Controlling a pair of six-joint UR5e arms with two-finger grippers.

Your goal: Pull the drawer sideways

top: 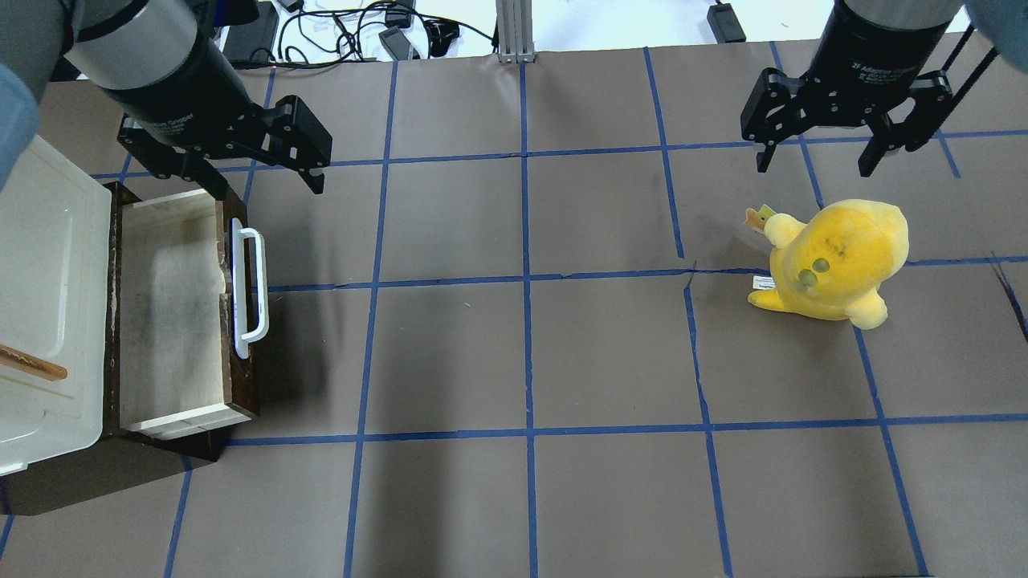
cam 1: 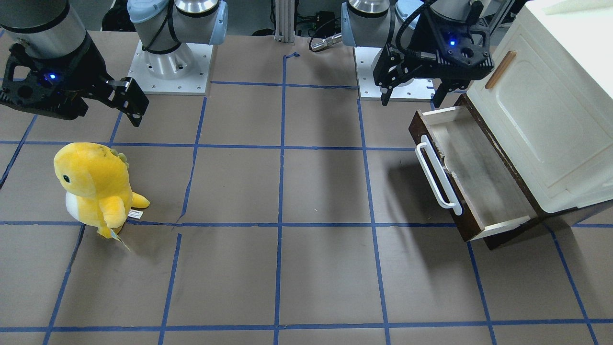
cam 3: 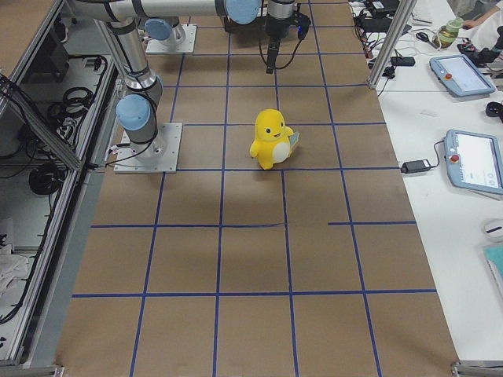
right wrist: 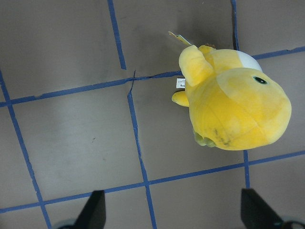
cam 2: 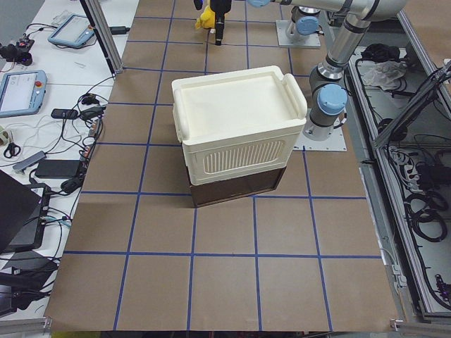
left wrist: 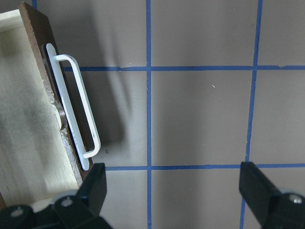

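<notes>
Brown paper covers the table (top: 522,353), matte and slightly creased, ruled into squares by blue tape.

Overhead view:
- Drawer (top: 173,305) at mid-left edge, standing open out of the dark base under a cream cabinet (top: 48,265).
- Its floor is greyish and smudged, its sides pale, its front dark brown wood.
- White bar handle (top: 249,293) is a long rounded loop running along the front.
- Left gripper (top: 269,189) hovers over the drawer's upper end, jaws spread wide, holding nothing.
- Right gripper (top: 813,168), upper right, is equally wide and empty, above a yellow plush dinosaur (top: 839,257).

Only in other views:
- Left wrist camera shows the front's top edge chipped and rough behind the bar.
- Front-facing view shows the cabinet door's moulded panel and small wooden door handle (cam 1: 500,70), upper right.
- Exterior left view hides the drawer behind the cabinet, but shows a ribbed plastic wall and a rimmed flat top.
- Exterior right view leaves out the cabinet and gives the plush's face and white belly, upright, centre-top.
- Right wrist camera shows dark marks on the plush's head.
</notes>
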